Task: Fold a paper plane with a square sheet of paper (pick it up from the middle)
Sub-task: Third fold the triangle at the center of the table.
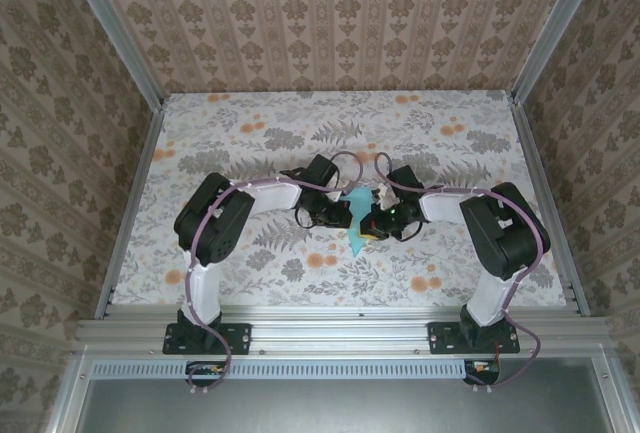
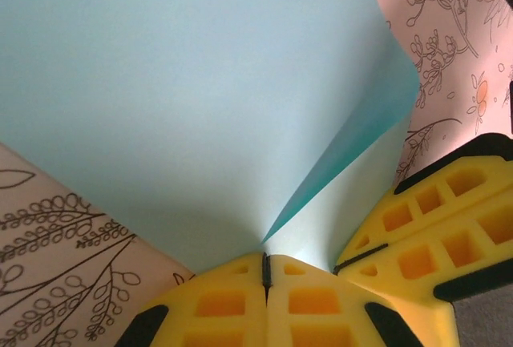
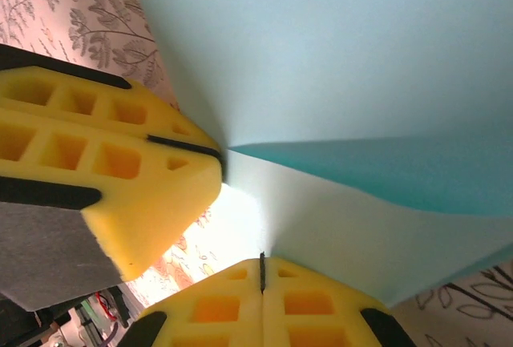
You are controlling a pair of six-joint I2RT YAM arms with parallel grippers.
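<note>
From above, the floral table [image 1: 250,123] spreads wide between patterned walls [image 1: 330,13]. My left arm [image 1: 215,218] and right arm [image 1: 500,228] rise from the table's near edge. Their elbows bend outward and their forearms turn inward, so the wrists meet over the table's middle.

There I hold the square sheet of paper [image 1: 356,238], light turquoise, over the table, one corner pointing toward the near edge. My left gripper [image 1: 340,215] is clenched on the paper, and my right gripper [image 1: 373,221] is clenched on it just beside.

The left wrist camera adds a sharp crease, with a darker turquoise flap running up from my pinched yellow fingers [image 2: 224,303]. The right wrist camera adds how close the two grips sit, with bright table showing between them.
</note>
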